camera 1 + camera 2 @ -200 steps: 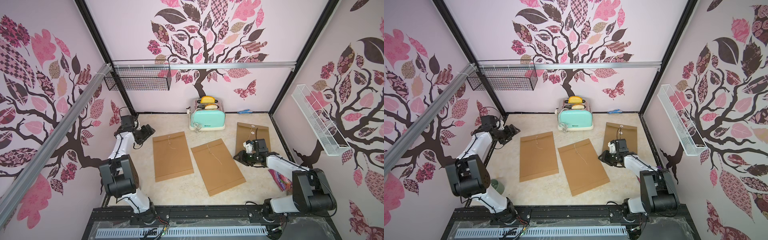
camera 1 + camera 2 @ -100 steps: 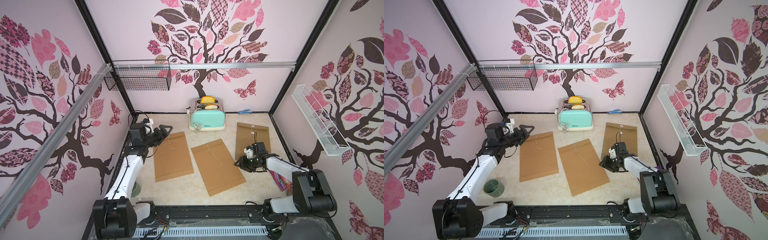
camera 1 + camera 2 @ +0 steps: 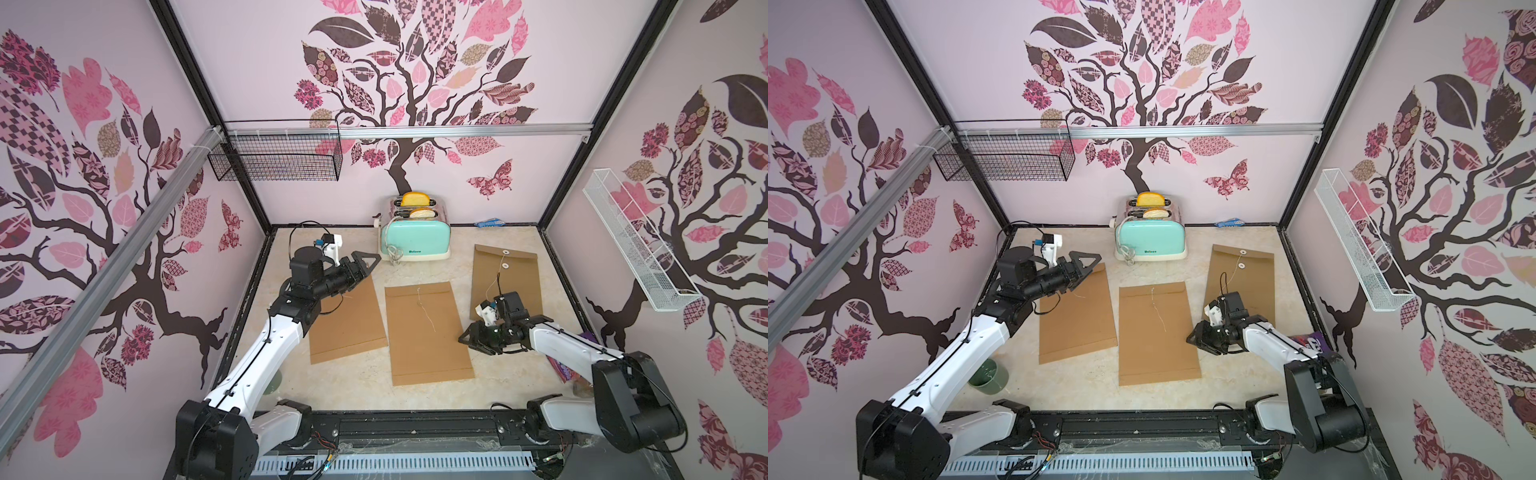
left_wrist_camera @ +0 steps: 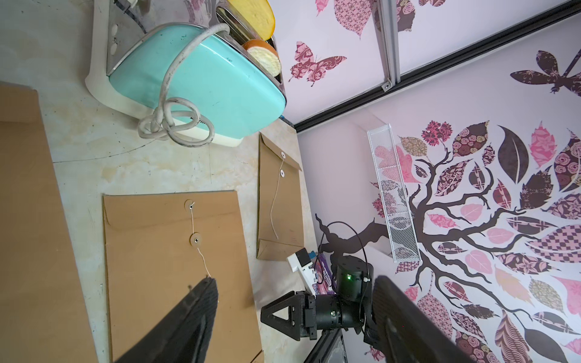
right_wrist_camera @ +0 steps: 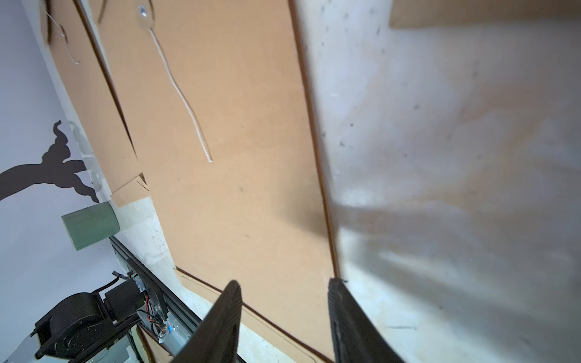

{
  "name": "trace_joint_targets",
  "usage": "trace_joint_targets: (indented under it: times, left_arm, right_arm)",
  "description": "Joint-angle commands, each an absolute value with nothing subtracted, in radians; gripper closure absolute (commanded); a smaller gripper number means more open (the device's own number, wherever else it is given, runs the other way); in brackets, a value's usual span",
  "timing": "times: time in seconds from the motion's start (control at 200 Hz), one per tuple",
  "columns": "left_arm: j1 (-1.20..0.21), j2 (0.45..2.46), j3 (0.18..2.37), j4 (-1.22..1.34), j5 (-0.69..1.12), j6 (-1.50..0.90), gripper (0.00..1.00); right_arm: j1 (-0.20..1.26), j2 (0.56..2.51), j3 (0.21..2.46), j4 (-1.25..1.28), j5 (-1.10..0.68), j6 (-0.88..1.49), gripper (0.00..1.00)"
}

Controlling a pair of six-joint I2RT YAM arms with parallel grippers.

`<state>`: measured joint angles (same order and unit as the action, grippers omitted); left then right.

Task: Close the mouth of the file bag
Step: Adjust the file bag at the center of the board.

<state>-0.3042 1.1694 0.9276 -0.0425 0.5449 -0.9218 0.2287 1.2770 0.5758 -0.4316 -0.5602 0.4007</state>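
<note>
3 flat brown kraft-paper file bags lie on the beige marbled table. The right gripper sits low at the middle file bag, jaws parted and empty, its right long edge running between them. The left gripper, jaws spread wide and empty, hovers over the far corner of the left file bag.

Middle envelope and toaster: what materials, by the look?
Middle envelope: matte brown kraft paper, judging by the flat sheet and fold lines. Toaster: glossy mint shell with reflections, painted metal or plastic, unclear; mirror-like top looks chromed.
</note>
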Motion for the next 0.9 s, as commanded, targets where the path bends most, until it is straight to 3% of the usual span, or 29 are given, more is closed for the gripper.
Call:
trace_joint_targets:
  times: [0.0, 0.14, 0.225, 0.38, 0.465, 0.645, 0.895]
  left_arm:
    - [-0.405, 1.201, 0.951, 0.011, 0.48, -0.927, 0.19]
    - [-0.525, 1.302, 0.983, 0.055, 0.464, -0.903, 0.2]
    - [-0.593, 1.368, 1.027, 0.039, 0.421, -0.87, 0.14]
    - [-0.675, 1.502, 1.09, 0.079, 0.397, -0.846, 0.13]
    - [-0.698, 1.572, 1.117, 0.125, 0.365, -0.854, 0.12]
    - [-0.754, 1.752, 1.241, 0.154, 0.34, -0.846, 0.12]
    - [-0.787, 2.003, 1.429, 0.155, 0.385, -0.866, 0.14]
  right_arm:
    - [0.202, 1.224, 0.645, -0.471, -0.558, 0.403, 0.5]
    - [-0.011, 1.171, 0.705, -0.489, -0.644, 0.377, 0.48]
    - [-0.098, 1.196, 0.791, -0.523, -0.599, 0.331, 0.45]
    - [-0.152, 1.321, 0.946, -0.582, -0.384, 0.259, 0.22]
    - [-0.223, 1.398, 0.988, -0.55, -0.353, 0.272, 0.16]
    - [-0.366, 1.607, 1.18, -0.636, -0.297, 0.217, 0.14]
    - [-0.412, 1.802, 1.32, -0.712, -0.272, 0.204, 0.14]
